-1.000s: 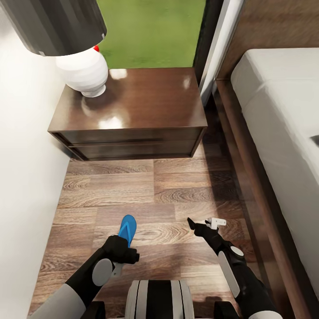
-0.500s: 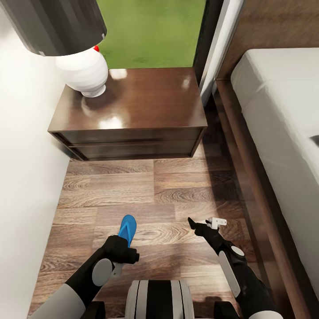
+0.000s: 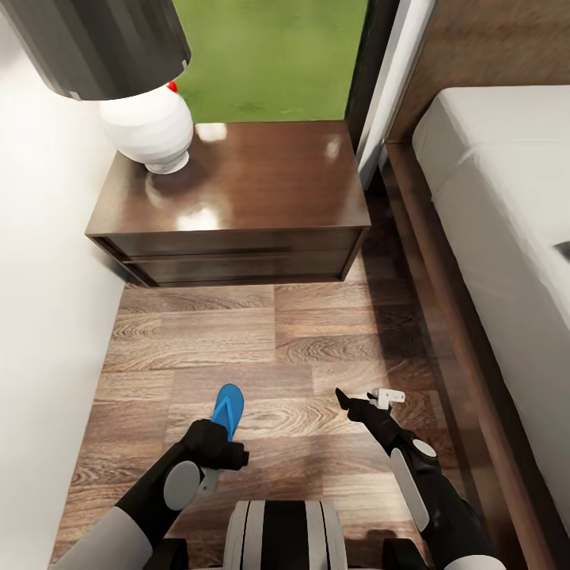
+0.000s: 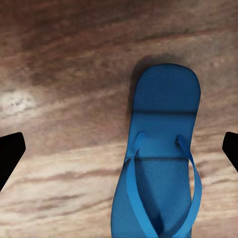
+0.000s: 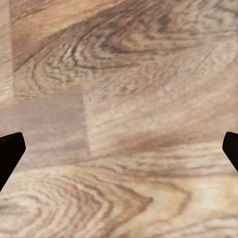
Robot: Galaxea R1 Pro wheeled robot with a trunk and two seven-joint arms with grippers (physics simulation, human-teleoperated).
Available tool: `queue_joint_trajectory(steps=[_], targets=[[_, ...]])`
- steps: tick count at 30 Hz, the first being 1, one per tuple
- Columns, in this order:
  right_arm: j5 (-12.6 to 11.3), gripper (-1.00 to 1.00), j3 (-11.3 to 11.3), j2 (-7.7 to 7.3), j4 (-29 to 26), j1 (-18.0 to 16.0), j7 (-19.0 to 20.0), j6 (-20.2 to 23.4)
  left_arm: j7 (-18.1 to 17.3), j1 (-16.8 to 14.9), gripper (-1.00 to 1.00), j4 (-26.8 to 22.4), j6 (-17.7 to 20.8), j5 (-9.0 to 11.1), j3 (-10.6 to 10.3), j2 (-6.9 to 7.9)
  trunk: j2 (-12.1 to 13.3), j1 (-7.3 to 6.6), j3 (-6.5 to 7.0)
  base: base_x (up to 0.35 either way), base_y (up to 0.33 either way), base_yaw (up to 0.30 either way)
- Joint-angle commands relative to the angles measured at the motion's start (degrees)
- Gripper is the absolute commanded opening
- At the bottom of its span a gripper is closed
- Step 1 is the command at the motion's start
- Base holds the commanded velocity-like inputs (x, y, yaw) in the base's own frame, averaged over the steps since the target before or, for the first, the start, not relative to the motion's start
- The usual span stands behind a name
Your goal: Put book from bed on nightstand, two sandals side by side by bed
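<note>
One blue sandal (image 3: 228, 407) lies flat on the wood floor, toe end toward the nightstand (image 3: 237, 186). My left gripper (image 3: 220, 445) hovers over its heel end. In the left wrist view the sandal (image 4: 159, 163) sits below the open gripper (image 4: 119, 148), whose fingertips (image 4: 10, 153) stand wide apart. My right gripper (image 3: 351, 402) hangs open over bare floor (image 5: 119, 99), between the sandal and the bed (image 3: 507, 206). A dark sliver (image 3: 564, 250) on the mattress at the frame edge may be the book. The second sandal is out of view.
A white lamp (image 3: 150, 127) with a dark shade stands on the nightstand's left part. A white wall (image 3: 39, 317) runs close on the left. The bed's dark frame (image 3: 443, 317) borders the floor strip on the right. A window (image 3: 269, 55) lies behind the nightstand.
</note>
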Motion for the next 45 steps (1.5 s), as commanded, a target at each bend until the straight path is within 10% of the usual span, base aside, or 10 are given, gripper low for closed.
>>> queue_joint_trajectory(steps=[1,8,45], targets=[[-0.5,1.0,-0.2,0.07,-0.1,0.0,0.3,0.4,-0.2,0.0,1.0,-0.1,0.0,0.3,-0.2,0.06,0.0,-0.01,-0.03,0.0,0.0,0.0],[-0.5,1.0,-0.1,0.07,-0.1,0.0,0.3,0.4,7.0,0.0,1.0,-0.1,2.3,0.1,-0.3,0.0,0.0,-0.01,-0.03,0.0,0.0,0.0],[-0.5,1.0,0.1,0.07,-0.1,0.0,0.4,0.4,10.4,0.0,1.0,-0.2,8.7,0.0,-0.4,0.51,0.0,-0.01,-0.03,0.0,0.0,0.0]])
